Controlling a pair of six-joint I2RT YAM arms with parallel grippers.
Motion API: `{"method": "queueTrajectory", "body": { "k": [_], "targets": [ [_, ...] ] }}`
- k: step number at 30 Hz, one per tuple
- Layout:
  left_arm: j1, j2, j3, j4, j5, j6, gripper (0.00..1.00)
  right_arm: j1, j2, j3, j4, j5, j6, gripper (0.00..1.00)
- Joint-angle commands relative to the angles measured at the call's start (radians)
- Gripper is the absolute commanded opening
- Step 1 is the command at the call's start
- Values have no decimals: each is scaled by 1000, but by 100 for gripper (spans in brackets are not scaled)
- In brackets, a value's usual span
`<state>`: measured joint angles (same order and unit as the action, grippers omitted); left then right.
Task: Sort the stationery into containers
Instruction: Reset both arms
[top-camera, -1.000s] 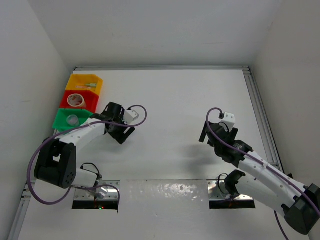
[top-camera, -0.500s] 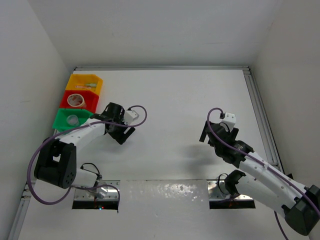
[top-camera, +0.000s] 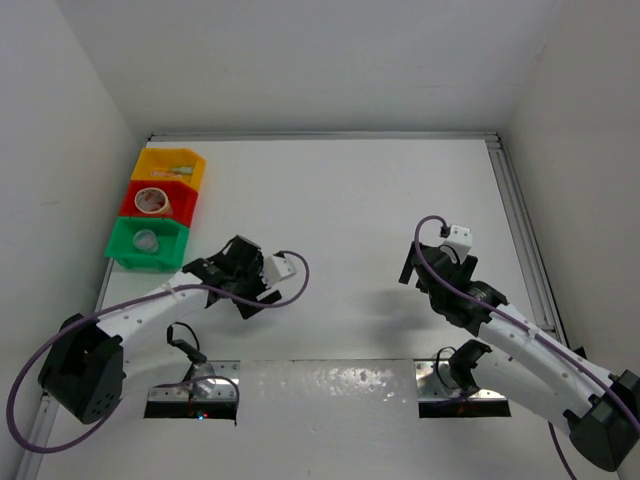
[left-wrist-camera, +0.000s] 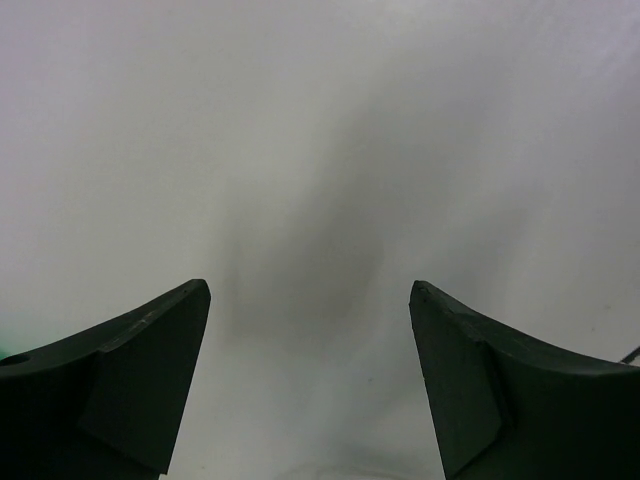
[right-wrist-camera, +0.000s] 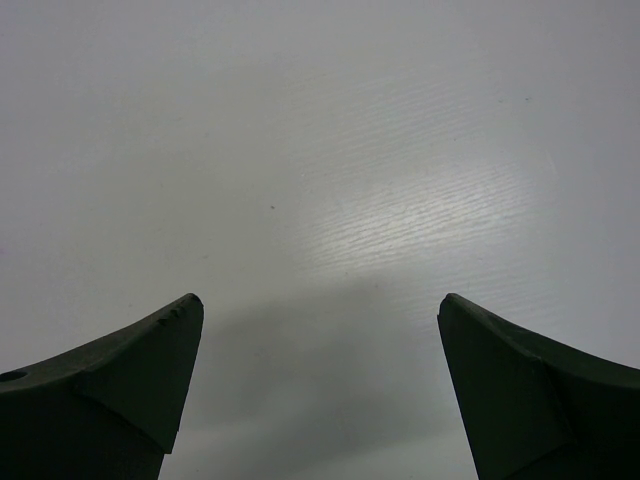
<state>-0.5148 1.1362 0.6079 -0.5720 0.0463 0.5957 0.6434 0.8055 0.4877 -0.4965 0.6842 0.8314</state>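
Three bins stand in a column at the far left. The yellow-orange bin (top-camera: 172, 163) holds small sticks. The red bin (top-camera: 158, 201) holds a tan tape roll. The green bin (top-camera: 146, 244) holds a pale ring. My left gripper (top-camera: 222, 270) is open and empty, a little to the right of and nearer than the green bin; its wrist view (left-wrist-camera: 310, 300) shows only bare table between the fingers. My right gripper (top-camera: 412, 268) is open and empty over bare table at the right; its wrist view (right-wrist-camera: 320, 310) shows nothing between the fingers.
White walls close in the table on the left, back and right. A metal rail (top-camera: 520, 215) runs along the right edge. Two dark mounting plates (top-camera: 193, 390) sit at the near edge by the arm bases.
My left arm has drawn back from the bins, toward the near edge and slightly right. The right arm has not moved.
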Motion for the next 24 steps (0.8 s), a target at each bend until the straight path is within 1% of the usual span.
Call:
{"method": "queueTrajectory", "body": {
  "k": [1,4,7,10,24],
  "targets": [
    [-86,-13,-65,3,-14,30,79,-1,1,28,27,22,-2,99],
    [-126,-9,-47,0,-31,23,80,-1,9,34,23,17,-2,99],
    [-194,13,-45,0,-16,3,80,-1,8,38,7,17,6,99],
    [-220,16,-46,11,-39,-14,81,1,-2,28,-1,20,17,99],
    [-223,16,-51,20,-42,-30,81,1,-15,6,7,29,15,99]
  ]
}}
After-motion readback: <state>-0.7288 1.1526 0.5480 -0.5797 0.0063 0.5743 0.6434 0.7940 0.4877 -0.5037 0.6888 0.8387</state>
